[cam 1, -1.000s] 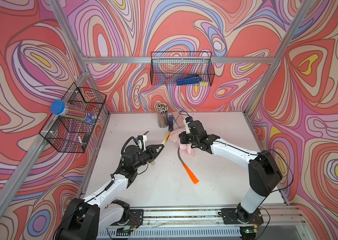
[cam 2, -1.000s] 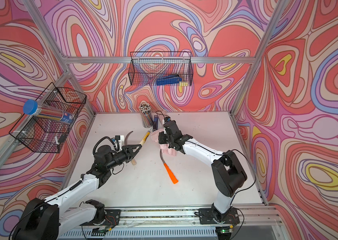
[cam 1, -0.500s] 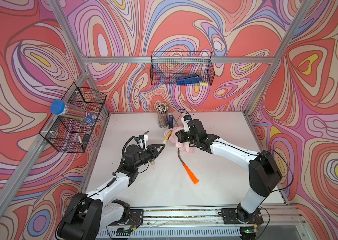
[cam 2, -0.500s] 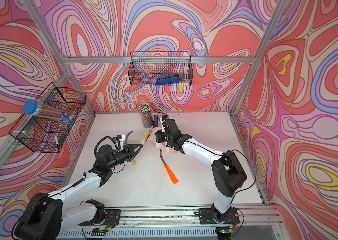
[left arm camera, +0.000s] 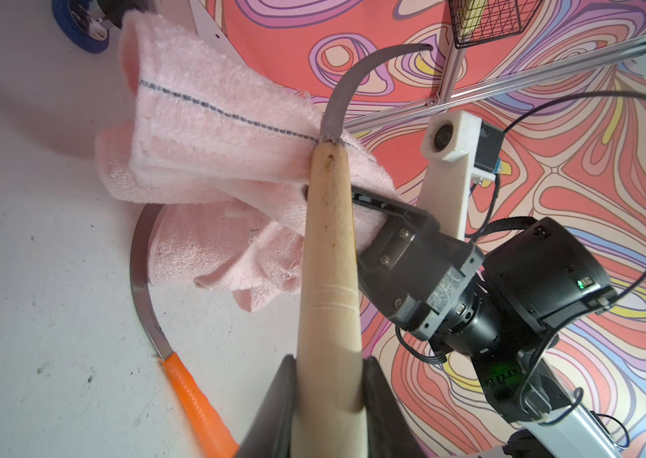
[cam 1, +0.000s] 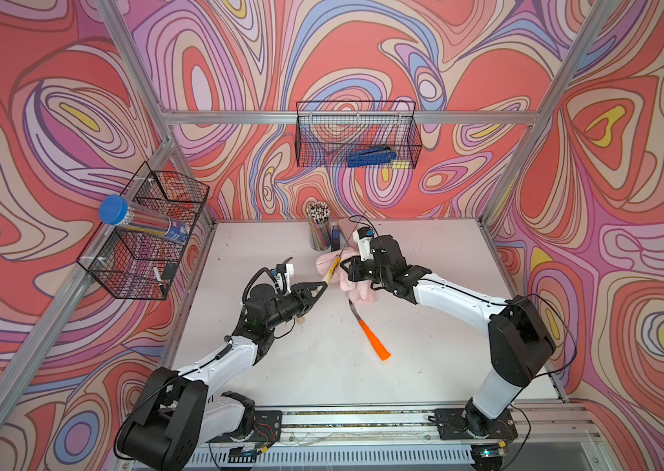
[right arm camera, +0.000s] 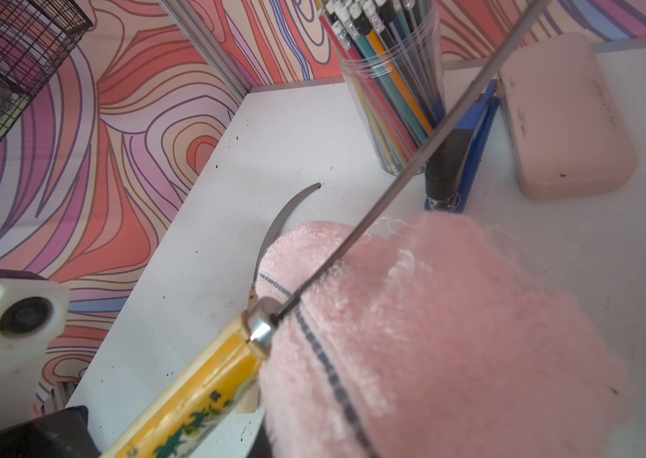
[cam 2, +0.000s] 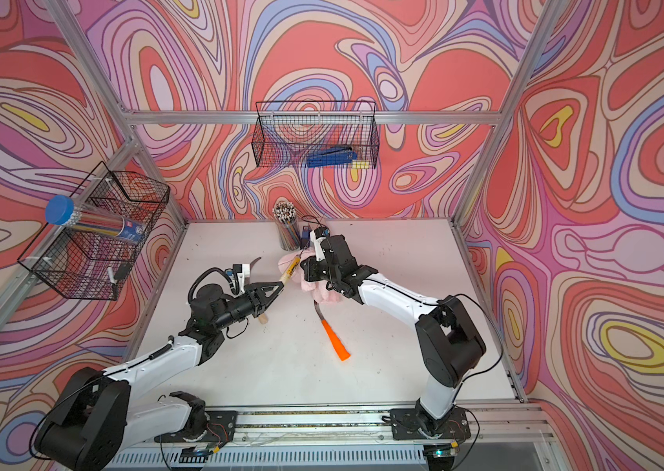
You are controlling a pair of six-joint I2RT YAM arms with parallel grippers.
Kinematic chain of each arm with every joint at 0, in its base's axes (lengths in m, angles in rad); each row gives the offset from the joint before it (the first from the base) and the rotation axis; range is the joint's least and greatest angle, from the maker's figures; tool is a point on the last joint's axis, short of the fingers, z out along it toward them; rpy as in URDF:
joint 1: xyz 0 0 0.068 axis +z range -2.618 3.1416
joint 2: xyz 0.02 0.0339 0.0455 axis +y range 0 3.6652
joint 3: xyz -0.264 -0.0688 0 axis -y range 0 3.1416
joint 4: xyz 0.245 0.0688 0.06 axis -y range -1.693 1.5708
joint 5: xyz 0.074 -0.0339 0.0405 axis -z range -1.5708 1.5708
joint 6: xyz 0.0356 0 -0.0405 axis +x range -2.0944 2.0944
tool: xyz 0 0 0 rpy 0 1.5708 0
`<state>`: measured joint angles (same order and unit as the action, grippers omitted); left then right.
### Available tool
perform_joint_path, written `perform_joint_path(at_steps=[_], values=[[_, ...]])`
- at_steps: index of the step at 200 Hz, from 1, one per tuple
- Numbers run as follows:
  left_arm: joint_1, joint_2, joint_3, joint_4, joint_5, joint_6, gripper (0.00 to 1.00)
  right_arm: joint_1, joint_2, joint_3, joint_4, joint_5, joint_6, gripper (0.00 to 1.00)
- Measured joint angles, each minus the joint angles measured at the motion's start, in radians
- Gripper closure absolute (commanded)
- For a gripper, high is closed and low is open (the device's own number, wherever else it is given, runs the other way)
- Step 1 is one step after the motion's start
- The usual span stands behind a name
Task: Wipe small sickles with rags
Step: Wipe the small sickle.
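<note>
The wooden-handled sickle (left arm camera: 329,277) is held above the tabletop (left arm camera: 36,277), its handle clamped between the left fingers (left arm camera: 274,416); the rag (left arm camera: 210,131) is pinched by the right fingers (left arm camera: 373,203) at the blade's base.

In the centre of the frame, the left tool (cam 1: 319,288) grips the handle of a wooden-handled sickle (cam 1: 331,269), whose thin blade rises to the right of the pencil cup (cam 1: 319,228). The right tool (cam 1: 346,269) pinches the pink rag (cam 1: 357,291) at the handle's upper end. Just below, the orange-handled sickle (cam 1: 371,338) lies on the white desk (cam 1: 444,367).
</note>
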<state>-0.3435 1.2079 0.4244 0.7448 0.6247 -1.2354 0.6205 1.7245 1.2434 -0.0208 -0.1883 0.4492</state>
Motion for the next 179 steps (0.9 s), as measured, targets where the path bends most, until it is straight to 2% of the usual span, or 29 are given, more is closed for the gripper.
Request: perform_joint_path(at_steps=[98,179], values=[[-0.011,0.030,-0.001,0.039,0.008,-0.026,1.00,-0.092,0.000,0.039,-0.011,0.058,-0.044,1.00],[-0.011,0.035,-0.001,0.044,0.008,-0.026,1.00,-0.145,0.002,0.178,-0.099,0.130,-0.106,1.00]])
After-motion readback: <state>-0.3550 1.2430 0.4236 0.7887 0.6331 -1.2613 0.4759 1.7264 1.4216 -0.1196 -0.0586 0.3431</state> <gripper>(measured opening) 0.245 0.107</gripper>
